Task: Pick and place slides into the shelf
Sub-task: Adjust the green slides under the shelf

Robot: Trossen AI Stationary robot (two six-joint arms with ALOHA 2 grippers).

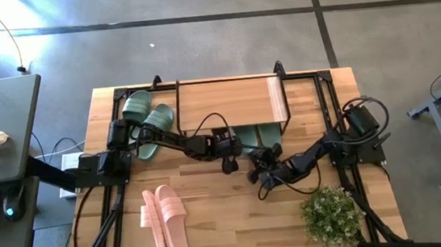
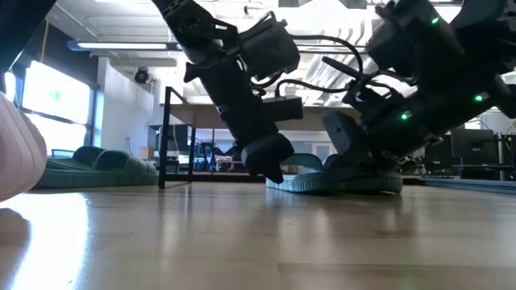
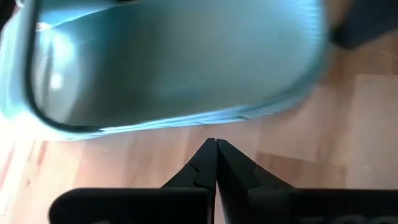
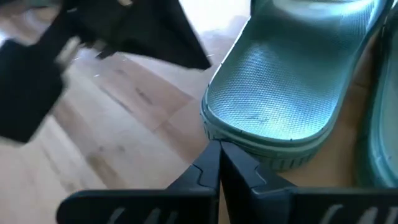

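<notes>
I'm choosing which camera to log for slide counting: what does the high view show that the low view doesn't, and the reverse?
Only the high view shows the pale pink pair whole, the potted plant, the shelf's plank top and which arm is which.

Only the low view shows the room behind the table and the left gripper reaching down to the tabletop.

Both show the green pair beside the shelf, the green slides at the shelf front, and both arms meeting there.
</notes>
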